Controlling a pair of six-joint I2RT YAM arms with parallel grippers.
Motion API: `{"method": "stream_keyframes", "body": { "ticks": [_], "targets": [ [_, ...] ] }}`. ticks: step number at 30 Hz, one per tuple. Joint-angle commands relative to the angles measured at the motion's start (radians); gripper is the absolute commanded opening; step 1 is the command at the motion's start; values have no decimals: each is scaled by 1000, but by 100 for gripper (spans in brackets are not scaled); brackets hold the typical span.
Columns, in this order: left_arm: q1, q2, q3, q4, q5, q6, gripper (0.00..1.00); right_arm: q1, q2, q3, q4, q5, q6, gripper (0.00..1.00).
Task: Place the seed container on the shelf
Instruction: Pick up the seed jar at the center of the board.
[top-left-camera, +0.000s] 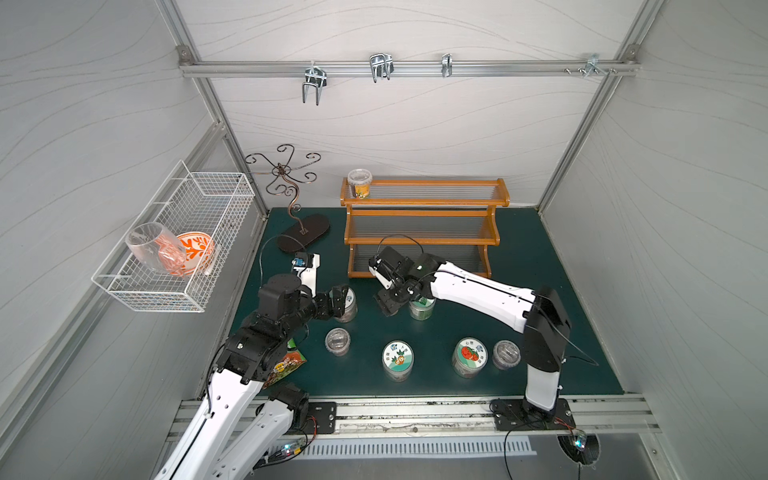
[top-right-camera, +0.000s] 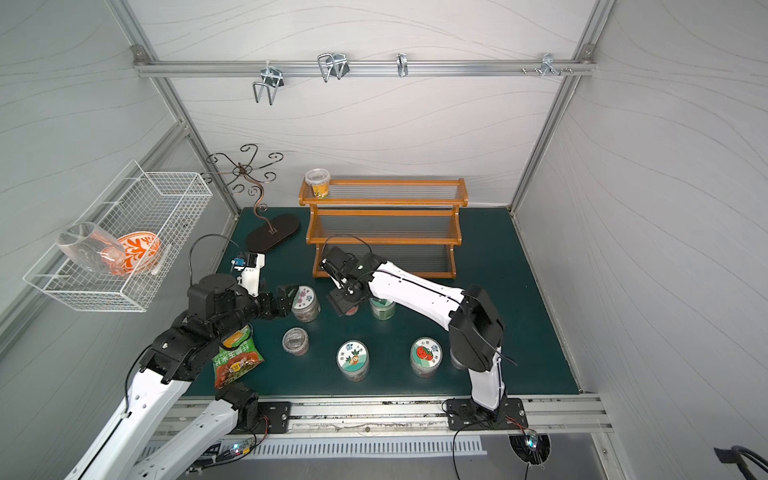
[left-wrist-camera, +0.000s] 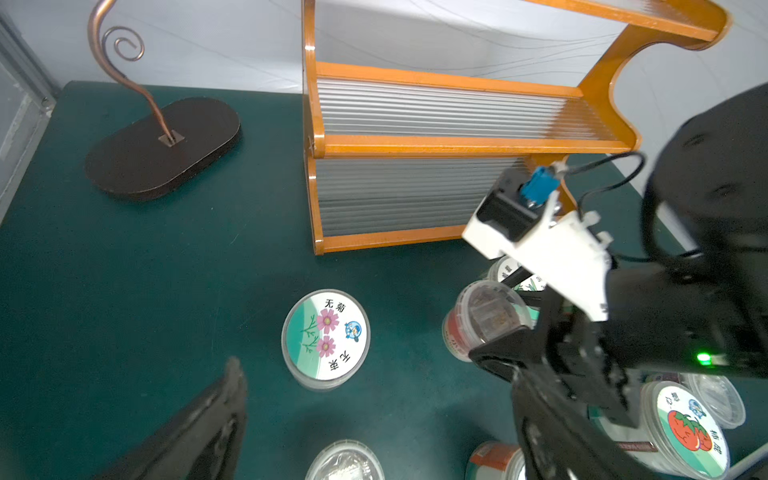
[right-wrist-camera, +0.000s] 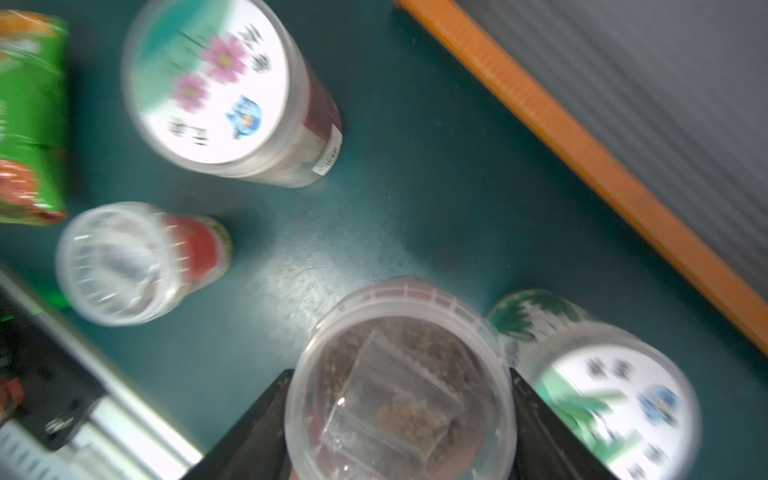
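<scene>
Right gripper (right-wrist-camera: 399, 376) squeezed round clear plastic seed tub (right-wrist-camera: 399, 399), brown bits inside, just in front of orange wooden shelf (top-left-camera: 422, 240) with ribbed see-through steps. Left gripper (top-right-camera: 286, 298) stood wide open.

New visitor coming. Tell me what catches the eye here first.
The orange-brown shelf at the back of the green mat stands out, with one lone jar on the left end of its top tier. In front of it, the right tool is clamped on a clear-lidded seed container. A white wire basket on the left wall holds a glass and an orange bowl.
</scene>
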Motion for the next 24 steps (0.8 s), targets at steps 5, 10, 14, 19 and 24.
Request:
{"method": "stream_keyframes", "body": {
  "ticks": [5, 10, 14, 19, 24],
  "targets": [
    [5, -33, -39, 231, 199, 75, 100, -29, -124, 122, -241, -33, -15, 60],
    [5, -17, -76, 404, 338, 72, 100, -52, -164, 217, -356, -64, -21, 60],
    [4, 49, -58, 507, 427, 18, 100, -73, -188, 277, -427, -104, -18, 61],
    [-33, 149, -33, 619, 481, -37, 100, -110, -223, 316, -481, -147, -14, 60],
    [-199, 249, -3, 652, 421, 83, 100, -155, -253, 329, -525, -158, -23, 60]
  ]
}}
